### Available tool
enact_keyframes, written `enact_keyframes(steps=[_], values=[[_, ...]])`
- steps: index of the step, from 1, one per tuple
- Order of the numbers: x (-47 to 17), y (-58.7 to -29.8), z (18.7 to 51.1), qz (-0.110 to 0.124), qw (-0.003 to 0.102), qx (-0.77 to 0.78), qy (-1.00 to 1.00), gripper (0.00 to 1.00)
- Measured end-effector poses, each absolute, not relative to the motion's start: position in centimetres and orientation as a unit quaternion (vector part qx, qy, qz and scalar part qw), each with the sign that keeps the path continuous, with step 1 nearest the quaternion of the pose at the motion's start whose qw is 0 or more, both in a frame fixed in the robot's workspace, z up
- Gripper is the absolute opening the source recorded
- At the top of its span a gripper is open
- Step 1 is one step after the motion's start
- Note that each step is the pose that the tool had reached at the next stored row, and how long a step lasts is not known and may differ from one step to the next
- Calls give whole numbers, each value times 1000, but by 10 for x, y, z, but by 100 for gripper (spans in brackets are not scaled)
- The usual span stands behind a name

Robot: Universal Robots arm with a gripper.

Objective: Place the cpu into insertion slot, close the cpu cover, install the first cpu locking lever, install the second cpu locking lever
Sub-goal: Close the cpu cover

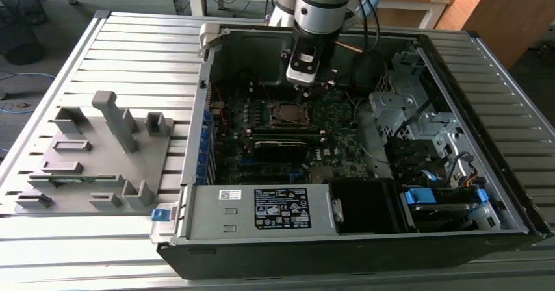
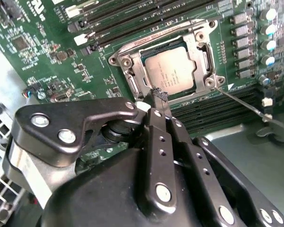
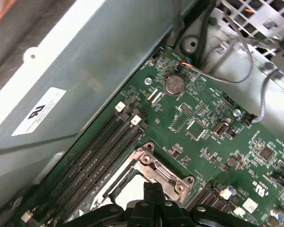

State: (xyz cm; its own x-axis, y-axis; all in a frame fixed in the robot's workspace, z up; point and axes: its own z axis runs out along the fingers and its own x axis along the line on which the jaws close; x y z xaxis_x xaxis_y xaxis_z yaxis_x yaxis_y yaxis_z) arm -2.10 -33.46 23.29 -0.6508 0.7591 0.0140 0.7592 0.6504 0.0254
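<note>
The cpu, with a dull grey top, lies in the insertion slot on the green motherboard. The silvery cpu cover lies flat around it, and the chip shows through its window. A thin wire locking lever sticks out sideways from one socket corner, away from the frame. My gripper is shut with nothing between its fingers. Its tip hovers at the edge of the socket opposite the memory slots. In the first wrist view the gripper hangs over the cover. In the exterior view the gripper is just behind the socket.
The open computer case stands on a slatted table. Long black memory slots run beside the socket. Drive cages and cables fill the case on the exterior view's right. A grey fixture block sits on the exterior view's left.
</note>
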Motion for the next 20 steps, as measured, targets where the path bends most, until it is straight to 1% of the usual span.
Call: enact_keyframes(steps=[9,20], values=[[-21,-335,233,-14,1,-392,-920,11],[-21,-335,233,-14,3,-314,-949,11]])
